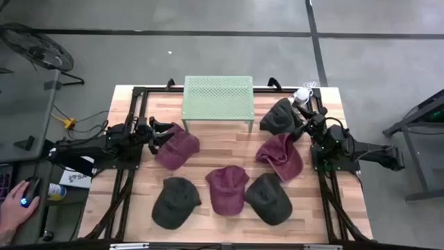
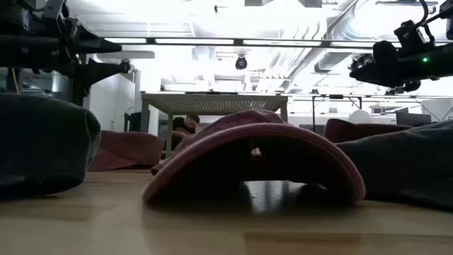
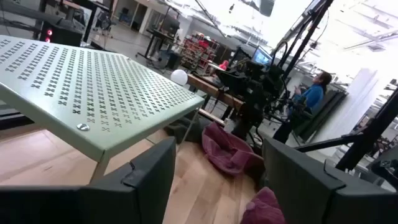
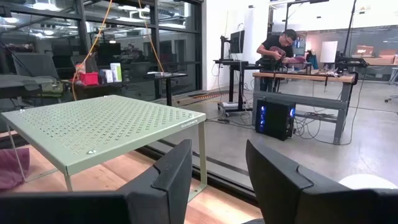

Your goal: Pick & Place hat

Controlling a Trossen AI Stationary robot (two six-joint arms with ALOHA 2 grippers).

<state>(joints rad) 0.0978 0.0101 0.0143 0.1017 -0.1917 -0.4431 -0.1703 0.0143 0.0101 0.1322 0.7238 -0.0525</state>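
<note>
Six caps lie on the wooden table: three maroon ones [image 1: 177,148], [image 1: 281,154], [image 1: 227,189] and three dark ones [image 1: 175,201], [image 1: 269,198], [image 1: 281,116]. My left gripper [image 1: 162,133] [image 3: 217,180] hangs open in the air at the left edge of the left maroon cap. My right gripper [image 1: 306,123] [image 4: 217,174] is also open and raised, beside the far-right dark cap. In the low view the middle maroon cap [image 2: 255,163] rests on its brim edges, and both arms [image 2: 64,49], [image 2: 396,64] are high above the table.
A pale green perforated metal stand [image 1: 216,97] [image 3: 93,87] [image 4: 106,130] stands on legs at the table's far middle. A white object [image 1: 302,95] sits at the far right corner. A person's hand on a mouse [image 1: 21,201] is off the table's left side. Bare wood lies under and before the stand.
</note>
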